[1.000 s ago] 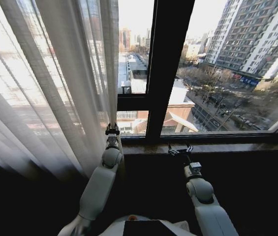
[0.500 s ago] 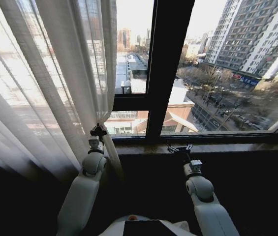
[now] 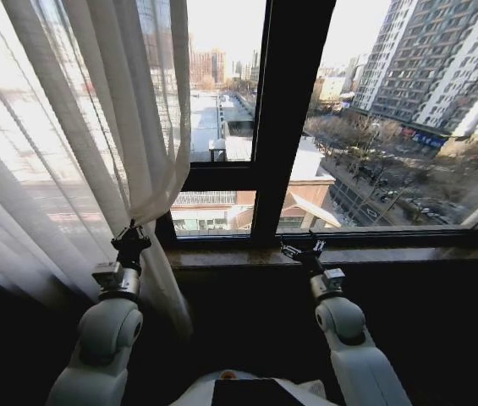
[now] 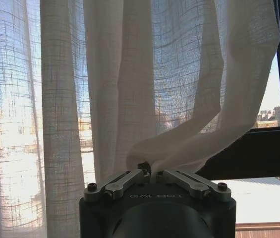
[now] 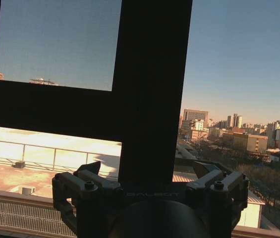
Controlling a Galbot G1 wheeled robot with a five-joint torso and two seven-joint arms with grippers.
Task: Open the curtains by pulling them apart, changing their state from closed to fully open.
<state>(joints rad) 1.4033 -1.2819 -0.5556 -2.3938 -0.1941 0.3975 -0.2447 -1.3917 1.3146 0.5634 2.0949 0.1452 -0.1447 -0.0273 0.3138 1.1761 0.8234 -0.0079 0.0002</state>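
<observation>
A sheer white pleated curtain point(image 3: 69, 127) hangs over the left part of the window, and its inner edge is drawn leftward. My left gripper point(image 3: 130, 235) is low at that edge, shut on a bunch of the fabric. In the left wrist view the curtain point(image 4: 130, 74) funnels down into the left gripper point(image 4: 149, 172), whose fingers pinch a fold. My right gripper point(image 3: 302, 248) hovers just above the window sill near the middle frame bar, open and holding nothing. From the right wrist, the right gripper point(image 5: 149, 171) has its fingers spread in front of the dark frame.
A thick dark vertical frame bar point(image 3: 285, 118) splits the window, with a horizontal bar point(image 3: 222, 176) to its left. The brown sill point(image 3: 391, 252) runs below the glass, above a dark wall. City buildings lie outside the bare panes.
My left gripper has moved left and up with the curtain edge in it, uncovering more of the left pane. The right gripper has barely shifted.
</observation>
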